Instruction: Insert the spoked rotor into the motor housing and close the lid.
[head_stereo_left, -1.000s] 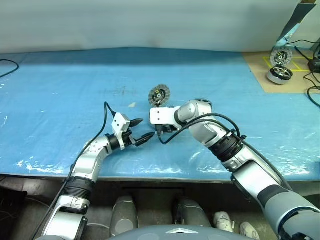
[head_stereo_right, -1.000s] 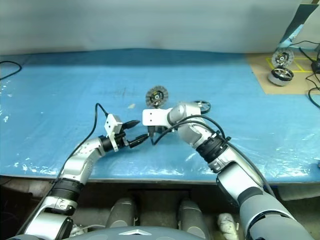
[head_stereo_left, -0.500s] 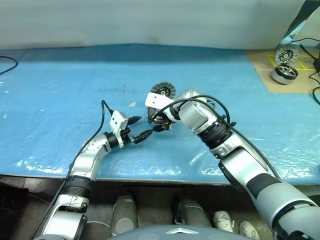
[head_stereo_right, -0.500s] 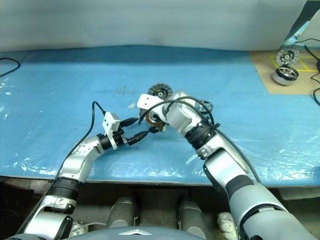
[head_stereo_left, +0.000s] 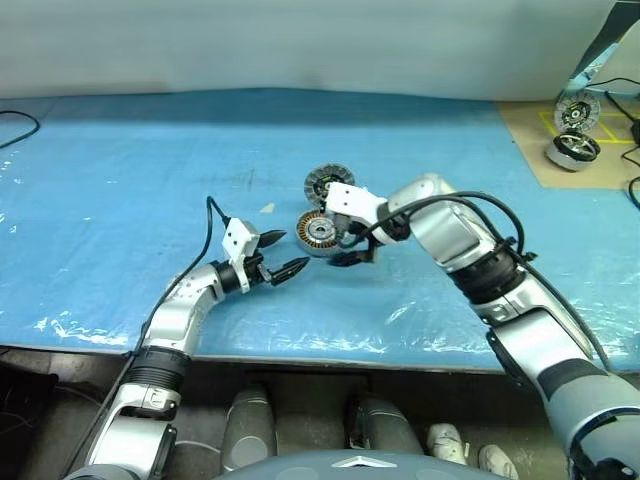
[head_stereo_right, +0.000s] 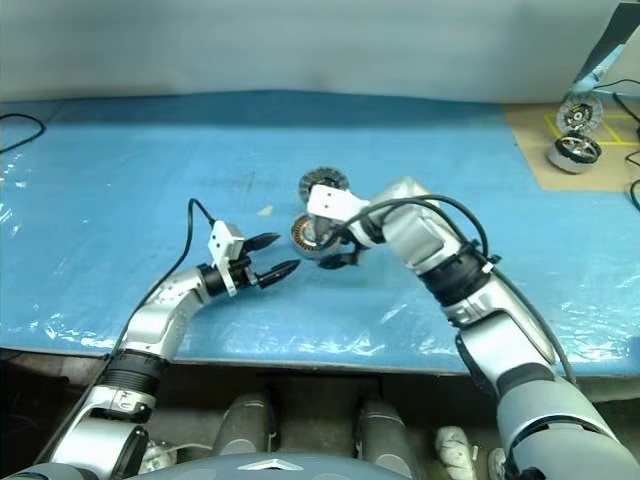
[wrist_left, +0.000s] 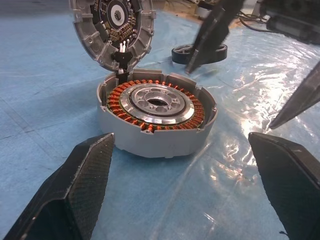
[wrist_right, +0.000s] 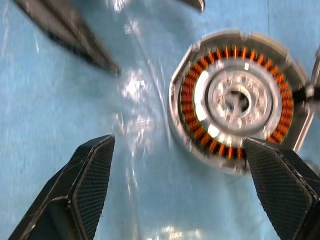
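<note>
Tabletop (head_stereo_left: 120, 160) covered in blue sheeting carries everything, with a brown board (head_stereo_left: 560, 140) at its far right corner where a shiny silver wheel (head_stereo_left: 573, 150) and a second spoked part (head_stereo_left: 576, 110) sit well apart from the work. Near the middle lies the motor housing (wrist_left: 156, 116), a low grey puck with its ring of copper windings and silver centre open to view. Its lid (wrist_left: 112, 27) stands tilted up at the far edge of the housing, joined to it there, with the ribbed inner face turned toward the housing. Just behind the housing, in the left wrist view, the spoked rotor (wrist_left: 200, 52) lies flat on the sheeting, a dark ring. The left tool (head_stereo_left: 285, 255) hangs level just to the left of the housing, fingers spread wide and holding nothing. The right tool (head_stereo_left: 352, 250) points down beside the housing's right side, also spread wide and empty.
</note>
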